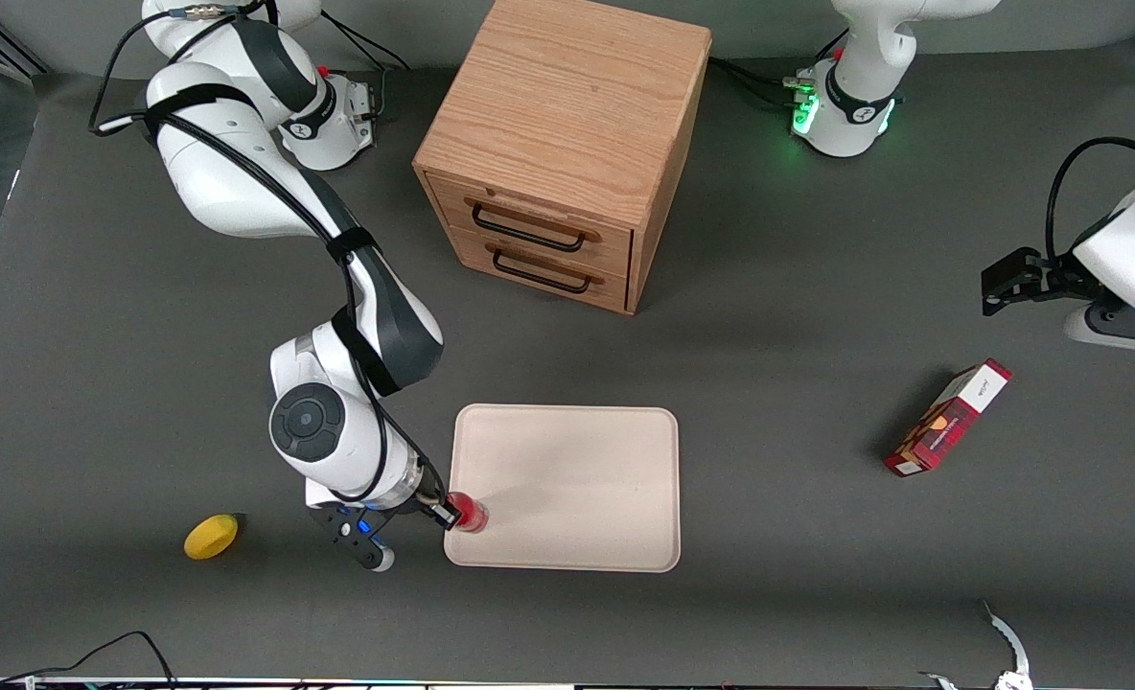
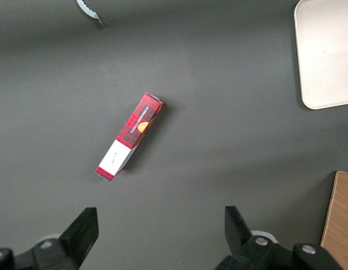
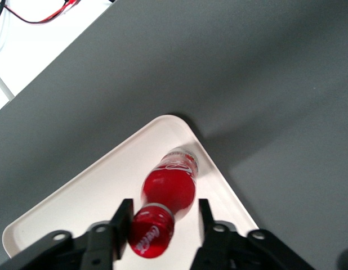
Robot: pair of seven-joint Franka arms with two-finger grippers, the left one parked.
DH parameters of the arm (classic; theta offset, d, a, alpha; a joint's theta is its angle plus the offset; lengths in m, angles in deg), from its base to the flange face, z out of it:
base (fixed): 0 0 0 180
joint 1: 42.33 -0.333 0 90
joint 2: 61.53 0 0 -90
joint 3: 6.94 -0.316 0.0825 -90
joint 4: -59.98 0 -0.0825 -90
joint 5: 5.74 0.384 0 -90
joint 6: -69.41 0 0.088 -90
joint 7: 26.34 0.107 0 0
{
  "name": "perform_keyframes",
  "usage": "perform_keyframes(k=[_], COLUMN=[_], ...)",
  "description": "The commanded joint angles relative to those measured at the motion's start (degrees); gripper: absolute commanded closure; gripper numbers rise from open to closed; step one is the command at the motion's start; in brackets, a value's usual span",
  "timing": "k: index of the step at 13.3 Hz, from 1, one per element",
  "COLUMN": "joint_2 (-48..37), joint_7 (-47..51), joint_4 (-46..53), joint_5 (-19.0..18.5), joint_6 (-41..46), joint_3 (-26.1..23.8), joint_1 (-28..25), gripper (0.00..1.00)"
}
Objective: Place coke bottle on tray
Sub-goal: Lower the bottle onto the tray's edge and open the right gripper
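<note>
The coke bottle is a small red bottle with a red cap. It is on the cream tray, at the tray's corner nearest the front camera and toward the working arm's end. In the right wrist view the bottle leans, with its cap touching one finger and a gap to the other finger. My right gripper is open around the bottle's neck, low over the tray. In the front view the gripper is at the tray's edge. The left wrist view shows a corner of the tray.
A wooden two-drawer cabinet stands farther from the front camera than the tray. A red-and-white box lies toward the parked arm's end and also shows in the left wrist view. A yellow fruit lies beside my right arm.
</note>
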Motion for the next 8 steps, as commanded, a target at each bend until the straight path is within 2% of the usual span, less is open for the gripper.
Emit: perform_keyframes(k=[1,3,5,8], joint_2=[0.19,-4.1,-10.77,-26.3], joint_7=[1.44,-0.56,-4.08,-14.16], joint_4=[2.45,2.45,1.4,-7.71], joint_5=[-1.65,-2.0,-3.93,-3.76], joint_6=[1.28,6.45,13.38,22.35], joint_3=[-1.42,-2.92,-6.07,-8.98], joint_1=[0.39,1.44,3.37,8.72], gripper=[0.0,0.0,0.0,0.0])
